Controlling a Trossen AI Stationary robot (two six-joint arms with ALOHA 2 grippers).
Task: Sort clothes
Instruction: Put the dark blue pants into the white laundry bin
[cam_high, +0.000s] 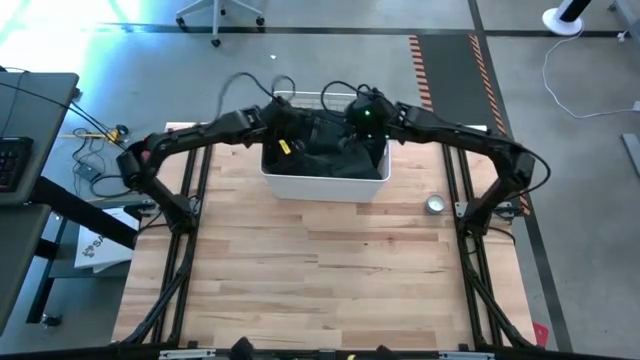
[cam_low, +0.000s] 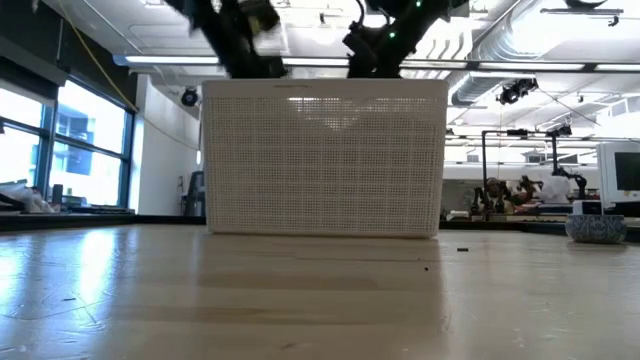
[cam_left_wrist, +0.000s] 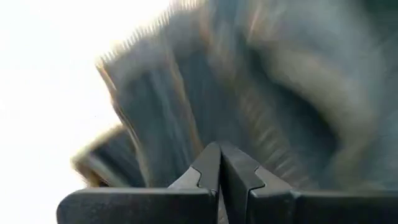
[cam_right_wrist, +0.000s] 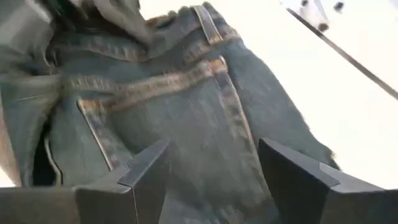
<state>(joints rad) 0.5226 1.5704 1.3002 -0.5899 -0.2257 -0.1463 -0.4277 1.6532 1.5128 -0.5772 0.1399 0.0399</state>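
A white lattice-sided basket (cam_high: 325, 186) stands at the table's far middle; it also fills the low view (cam_low: 325, 160). Dark clothes (cam_high: 335, 152) lie piled inside it. Dark denim jeans with tan stitching show in the right wrist view (cam_right_wrist: 186, 118) and, blurred, in the left wrist view (cam_left_wrist: 249, 93). My left gripper (cam_left_wrist: 219, 146) is shut, reaching into the basket's left part (cam_high: 292, 135). My right gripper (cam_right_wrist: 211, 168) is open over the jeans' seat in the basket's right part (cam_high: 355, 135), one finger on either side of a pocket seam. The other garments are partly in view. My left gripper's shut fingertips (cam_left_wrist: 211, 155) point down at the denim (cam_left_wrist: 186, 118) in the basket. I cannot tell whether they touch it or hold any cloth. I cannot tell whether my right gripper touches the jeans.
A small round grey object (cam_high: 435, 205) lies on the table to the right of the basket, near the right arm's base; it also shows in the low view (cam_low: 595, 228). The wooden tabletop (cam_high: 320, 280) stretches in front of the basket.
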